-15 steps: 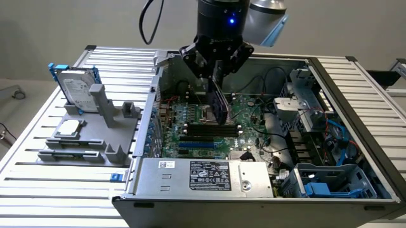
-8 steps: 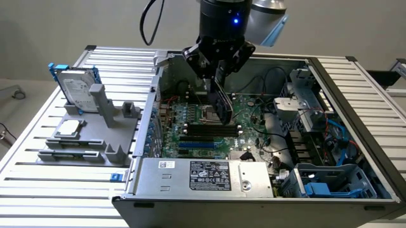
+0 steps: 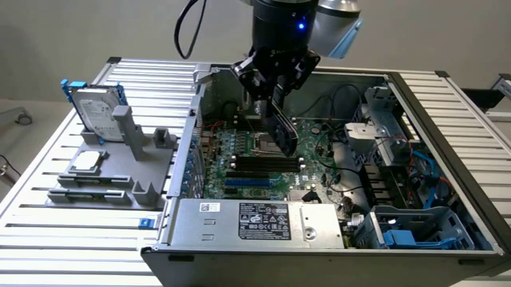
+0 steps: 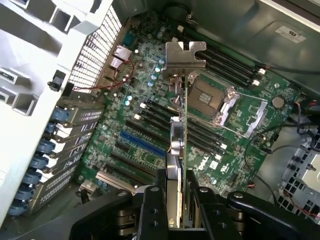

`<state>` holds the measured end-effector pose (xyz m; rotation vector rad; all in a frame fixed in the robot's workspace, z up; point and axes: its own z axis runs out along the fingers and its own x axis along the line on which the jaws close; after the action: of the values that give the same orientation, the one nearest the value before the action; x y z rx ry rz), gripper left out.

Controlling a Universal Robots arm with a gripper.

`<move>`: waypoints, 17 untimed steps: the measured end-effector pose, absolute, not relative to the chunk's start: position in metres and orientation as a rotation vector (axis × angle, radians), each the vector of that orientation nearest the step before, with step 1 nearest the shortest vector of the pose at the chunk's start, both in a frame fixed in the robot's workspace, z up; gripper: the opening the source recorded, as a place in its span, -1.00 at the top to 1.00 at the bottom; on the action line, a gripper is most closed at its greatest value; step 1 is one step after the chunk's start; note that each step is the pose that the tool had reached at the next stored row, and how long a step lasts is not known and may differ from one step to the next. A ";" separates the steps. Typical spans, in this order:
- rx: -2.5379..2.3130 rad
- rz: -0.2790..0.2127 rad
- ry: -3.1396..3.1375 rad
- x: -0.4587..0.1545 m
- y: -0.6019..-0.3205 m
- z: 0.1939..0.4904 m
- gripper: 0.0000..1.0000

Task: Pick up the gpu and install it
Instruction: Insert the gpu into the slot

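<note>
Table (image 3: 72, 239): slatted aluminium top that bore the computer case and, at the exterior view's left, a grey fixture.
Computer case (image 3: 279, 272): lay on its side with the cover off and the interior open upward.
Arm (image 3: 279, 24): black wrist with a blue light, reaching down into the case from above.
Motherboard (image 3: 239, 155): green, flat on the case floor, with black slots, one blue slot (image 4: 142, 145) and an empty processor socket (image 4: 212, 100).
Power supply (image 3: 255, 221): silver box with a label, at the near edge of the case.
Fixture (image 3: 104, 179): grey holder beside the case.
Hard drive (image 3: 97, 113): silver, in a blue frame, standing upright at the fixture's far end.
Gpu (image 3: 283, 131): held on edge in the gripper over the motherboard, close to the socket and the black slots and not seated in any slot; seen edge-on in the wrist view (image 4: 177, 145).
Gripper (image 3: 270, 104): black, its jaws clamped on the gpu's two faces (image 4: 177, 210).
Bracket (image 4: 185, 54): silver metal end of the gpu, farthest from the fingers.
Processor chip (image 3: 86, 159): small silver square, flat on the fixture.
</note>
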<state>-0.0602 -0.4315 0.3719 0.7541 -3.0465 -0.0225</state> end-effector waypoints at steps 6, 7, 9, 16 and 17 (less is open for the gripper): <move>0.917 -0.022 -3.001 -0.060 -0.431 0.372 0.47; 0.944 -0.022 -2.992 -0.060 -0.431 0.372 0.47; 0.998 -0.022 -2.974 -0.060 -0.431 0.372 0.47; 1.237 -0.021 -2.882 -0.060 -0.431 0.372 0.47; 1.263 -0.021 -2.870 -0.060 -0.431 0.372 0.47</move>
<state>-0.0601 -0.4315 0.3719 1.2633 -2.8703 -0.0214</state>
